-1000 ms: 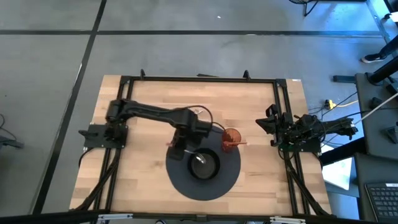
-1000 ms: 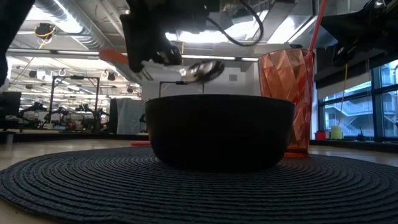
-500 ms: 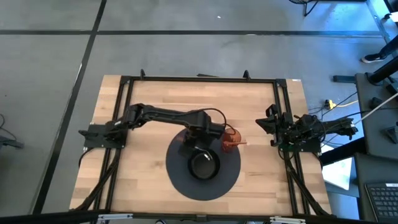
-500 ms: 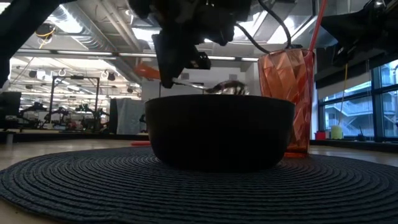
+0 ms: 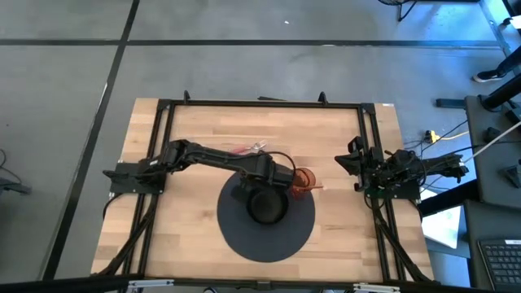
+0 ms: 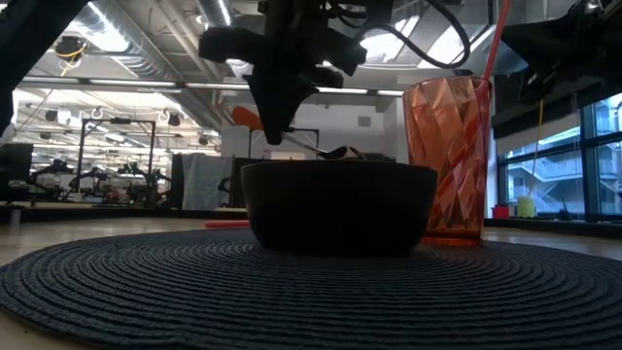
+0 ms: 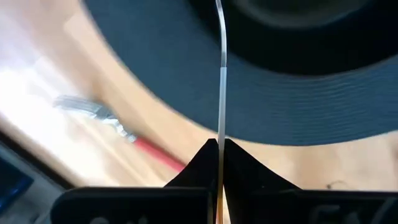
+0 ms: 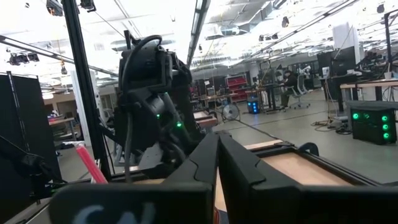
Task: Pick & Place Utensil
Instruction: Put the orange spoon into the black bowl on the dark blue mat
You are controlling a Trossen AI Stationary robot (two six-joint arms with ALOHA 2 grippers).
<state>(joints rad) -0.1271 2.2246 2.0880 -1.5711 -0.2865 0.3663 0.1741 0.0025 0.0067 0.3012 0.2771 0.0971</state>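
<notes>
My left gripper (image 5: 271,174) (image 6: 277,131) hangs over the far left rim of the black bowl (image 5: 264,207) (image 6: 338,206), shut on a spoon (image 6: 326,152) with an orange handle and a metal shaft. The spoon's bowl end sits at the black bowl's rim line. The bowl stands on a dark round woven placemat (image 5: 236,232) (image 6: 117,292). A ribbed orange cup (image 5: 304,180) (image 6: 449,160) with a red straw stands at the bowl's far right. My right gripper (image 8: 217,140) is shut and parked at the table's right edge (image 5: 383,172). My left gripper pinches the spoon's thin metal shaft (image 7: 221,134) between its two fingers, coming from above and pointing down. The orange handle end (image 6: 243,117) sticks out behind the fingers. The spoon slants down, its bowl end (image 6: 335,153) just inside the black bowl.
A fork with a red handle (image 5: 247,149) (image 7: 106,118) lies on the wooden table beyond the placemat's far edge. A black frame (image 5: 260,104) runs around the table. Bare wood lies left and right of the placemat.
My left gripper has moved right and toward the far edge, from the placemat's left part to over the bowl, and has come down. The spoon's bowl end has dropped from above the rim to rim level. The black bowl has slid a little toward the far edge.
</notes>
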